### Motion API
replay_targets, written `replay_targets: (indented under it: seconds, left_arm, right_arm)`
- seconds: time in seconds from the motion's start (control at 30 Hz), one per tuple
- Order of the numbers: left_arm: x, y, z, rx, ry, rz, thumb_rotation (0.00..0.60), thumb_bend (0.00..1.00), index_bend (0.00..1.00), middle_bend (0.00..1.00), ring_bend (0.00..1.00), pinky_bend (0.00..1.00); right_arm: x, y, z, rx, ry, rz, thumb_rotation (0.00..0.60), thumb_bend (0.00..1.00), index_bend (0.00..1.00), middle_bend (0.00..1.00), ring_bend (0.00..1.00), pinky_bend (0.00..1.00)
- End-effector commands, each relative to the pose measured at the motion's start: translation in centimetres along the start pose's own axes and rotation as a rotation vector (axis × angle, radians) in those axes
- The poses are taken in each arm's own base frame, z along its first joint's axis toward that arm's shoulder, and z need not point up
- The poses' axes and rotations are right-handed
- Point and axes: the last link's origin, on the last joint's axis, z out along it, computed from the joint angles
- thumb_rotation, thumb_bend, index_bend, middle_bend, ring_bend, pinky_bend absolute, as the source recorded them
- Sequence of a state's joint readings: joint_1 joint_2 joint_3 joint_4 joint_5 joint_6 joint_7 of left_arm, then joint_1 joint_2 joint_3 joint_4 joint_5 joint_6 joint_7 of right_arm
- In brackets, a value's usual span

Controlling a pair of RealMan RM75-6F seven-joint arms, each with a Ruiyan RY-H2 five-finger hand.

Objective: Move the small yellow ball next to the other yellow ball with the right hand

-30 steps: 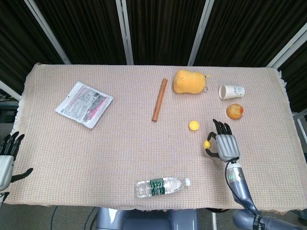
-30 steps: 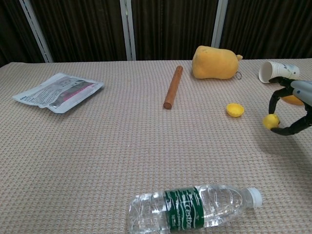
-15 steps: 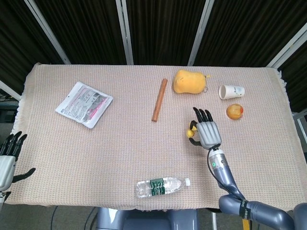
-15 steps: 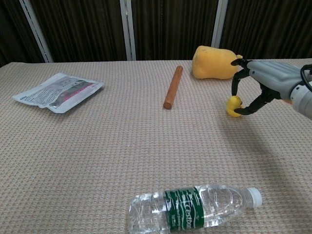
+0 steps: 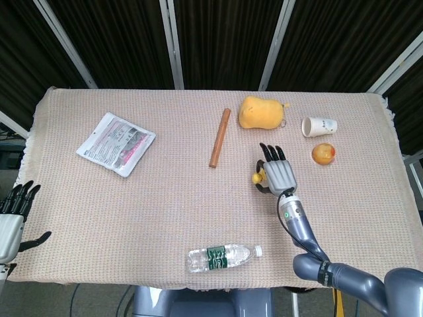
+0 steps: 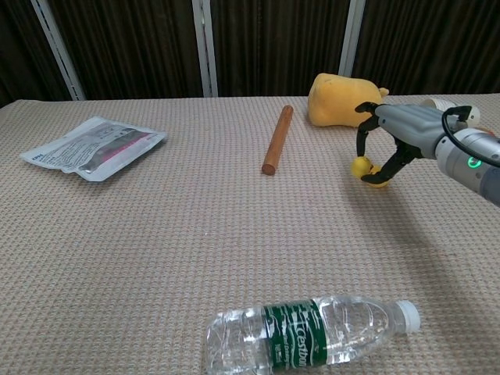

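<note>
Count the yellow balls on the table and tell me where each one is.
2. The small yellow ball is pinched in the right hand; the other yellow ball lies right beside it, partly hidden by the fingers.

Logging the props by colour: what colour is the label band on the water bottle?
Dark green with white lettering on the water bottle, clearest in the chest view.

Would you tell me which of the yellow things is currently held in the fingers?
The small yellow ball, pinched by the right hand; the yellow plush toy lies untouched behind it.

Two small yellow balls (image 6: 360,165) (image 6: 378,176), one bottle (image 5: 223,256), one stick (image 5: 219,137), one packet (image 5: 116,142), one cup (image 5: 319,125), one plush (image 5: 260,111), one fruit (image 5: 323,153)
</note>
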State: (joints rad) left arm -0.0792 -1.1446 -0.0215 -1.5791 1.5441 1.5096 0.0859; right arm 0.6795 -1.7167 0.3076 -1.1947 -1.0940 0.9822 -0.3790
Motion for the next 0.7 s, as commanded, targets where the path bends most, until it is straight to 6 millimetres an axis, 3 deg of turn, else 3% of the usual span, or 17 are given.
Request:
replay_targets:
  seconds: [0.03, 0.7]
  left_arm:
    - [0.0, 0.0, 0.0, -0.002, 0.0, -0.002, 0.6, 0.0, 0.0, 0.0, 0.0, 0.19]
    - [0.0, 0.4, 0.5, -0.018, -0.013, -0.013, 0.6, 0.0, 0.0, 0.0, 0.0, 0.19]
  right_arm:
    - [-0.3, 0.2, 0.5, -0.006, -0.013, 0.007, 0.6, 0.21, 0.53, 0.0, 0.0, 0.0]
    - [-1.6, 2.0, 2.1, -0.043, -0.05, -0.008, 0.6, 0.21, 0.53, 0.0, 0.0, 0.0]
